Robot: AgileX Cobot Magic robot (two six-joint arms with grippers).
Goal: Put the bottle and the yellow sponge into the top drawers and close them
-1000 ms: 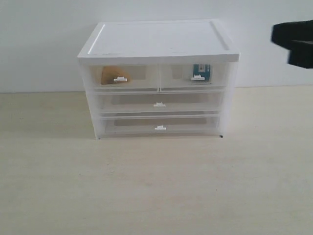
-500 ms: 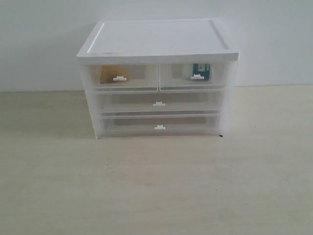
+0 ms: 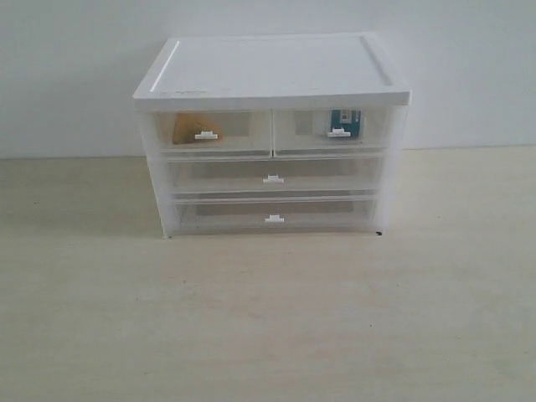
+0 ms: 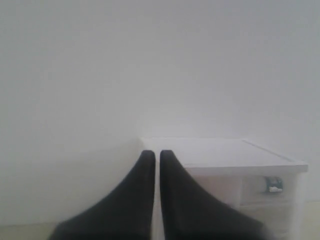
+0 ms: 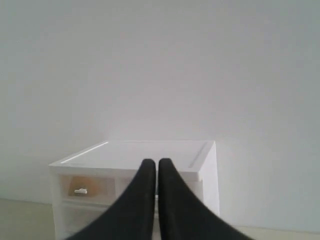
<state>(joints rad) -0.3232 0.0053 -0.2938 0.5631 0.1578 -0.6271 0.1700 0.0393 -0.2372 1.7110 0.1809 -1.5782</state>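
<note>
One pale wooden surface carries everything, with a plain white wall behind it. A white plastic cabinet stands upright on this surface, its front towards the exterior camera.

(a) Two full-width translucent drawers fill the cabinet's lower part, the middle drawer stacked on the bottom drawer. Both sit flush with the frame.

(b) Above them, side by side, lie the left top drawer and the right top drawer. Both are pushed fully in, their fronts level with the frame.

(c) My left hand is clenched, its two dark fingers nearly touching and grasping nothing. It hangs in the air apart from the cabinet, off the side that holds the sponge.

(d) My right hand is likewise clenched and grasps nothing. It hangs apart from the cabinet, off the bottle's side.

(e) The yellow sponge lies inside the left top drawer, seen through the translucent front.

(f) The bottle rests inside the right top drawer, its teal label showing behind the front.

(g) A small white tab handle marks the centre of each drawer front.
</note>
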